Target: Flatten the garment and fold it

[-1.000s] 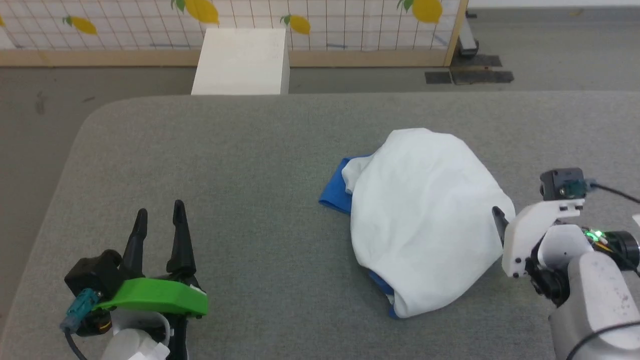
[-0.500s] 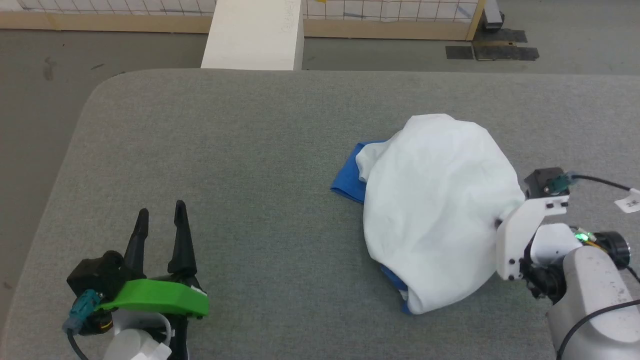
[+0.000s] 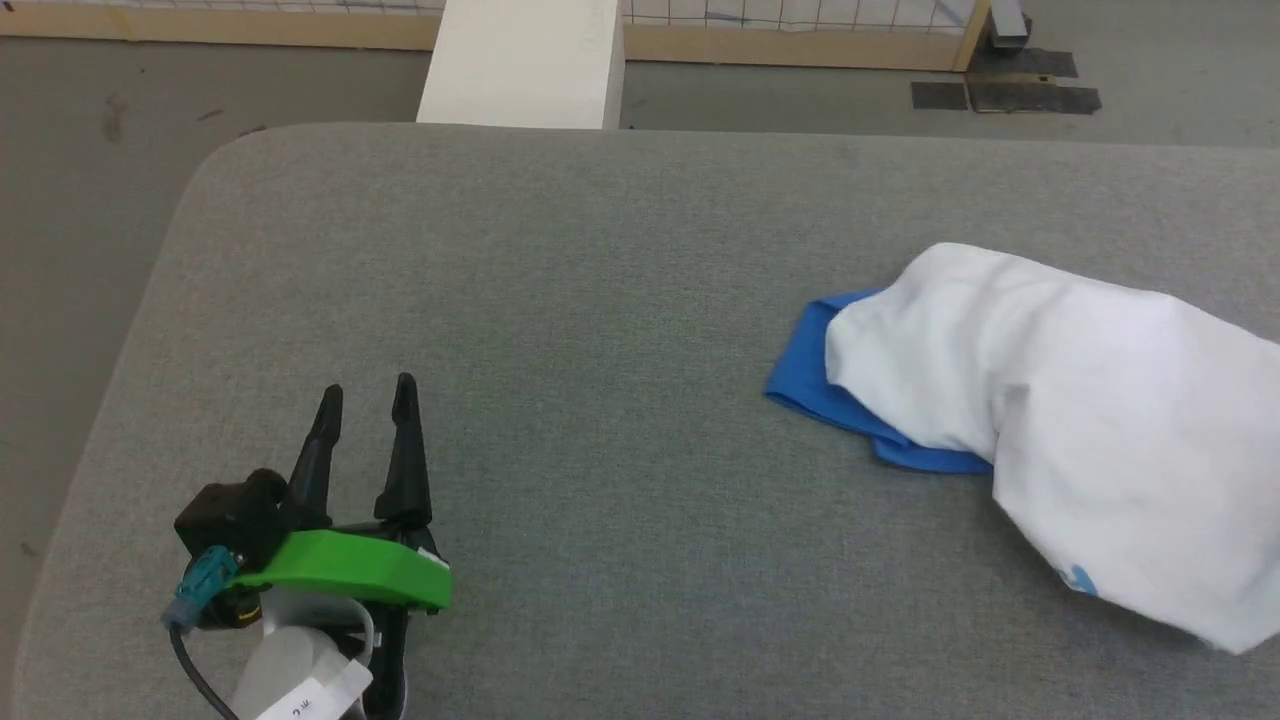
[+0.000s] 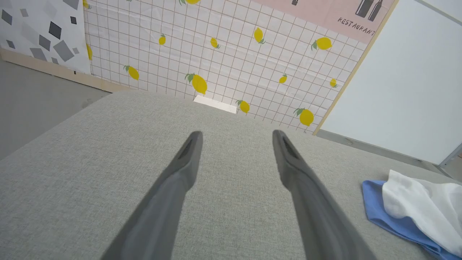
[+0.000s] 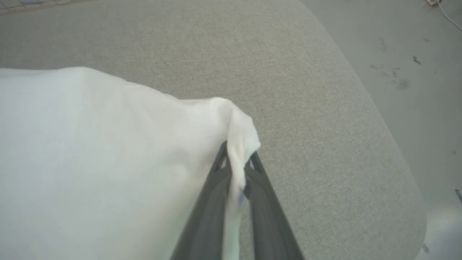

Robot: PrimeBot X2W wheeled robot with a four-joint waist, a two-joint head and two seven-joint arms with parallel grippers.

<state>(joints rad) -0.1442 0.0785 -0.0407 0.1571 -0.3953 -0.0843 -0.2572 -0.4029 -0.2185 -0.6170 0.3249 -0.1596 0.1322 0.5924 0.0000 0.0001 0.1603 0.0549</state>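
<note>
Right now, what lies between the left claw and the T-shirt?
Nothing: in the head view, the bare grey surface runs from the open left claw to the T-shirt. The left wrist view agrees.

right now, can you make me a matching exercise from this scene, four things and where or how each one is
1 left gripper
2 right gripper
3 blue sleeve
4 white block

a shut on a white fold of the garment
b beyond the far edge of the table
c open above bare table
d sticking out from under the white cloth

Pairs: 1-c, 2-a, 3-d, 4-b
</note>
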